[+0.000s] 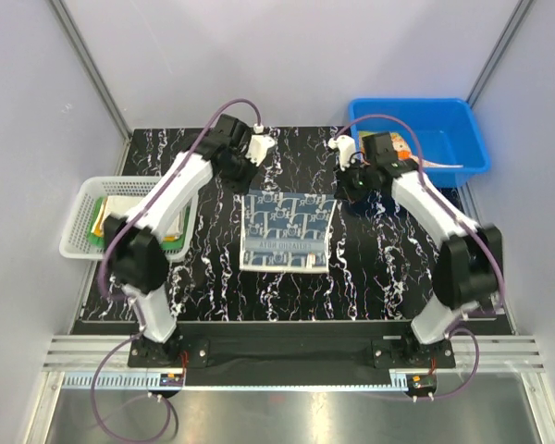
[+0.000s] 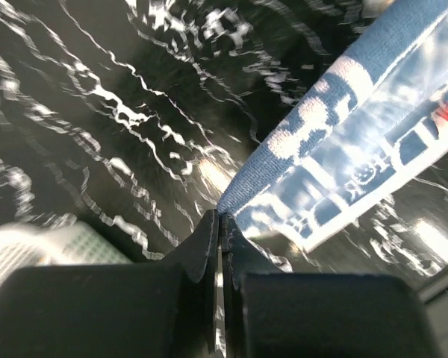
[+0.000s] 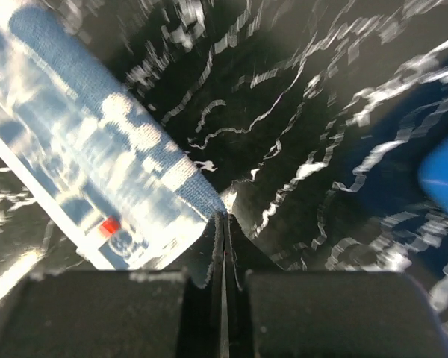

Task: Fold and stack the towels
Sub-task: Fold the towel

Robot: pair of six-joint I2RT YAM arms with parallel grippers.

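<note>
Your left gripper [image 2: 219,218] pinches the eleven o'clock corner of the navy-and-white towel [image 1: 287,231], jaws fully closed; your right gripper [image 3: 224,218] pinches its one o'clock corner likewise.

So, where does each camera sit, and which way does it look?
Top external: above and behind the bases, looking down on the table, left arm, right arm and navy-and-white towel.
Left wrist: on the left arm, facing along the shut left jaws, which pinch one towel corner.
Right wrist: on the right arm, facing along the shut right jaws at the other corner; blue bin beyond.
Shared: both wrist views show that towel.
</note>
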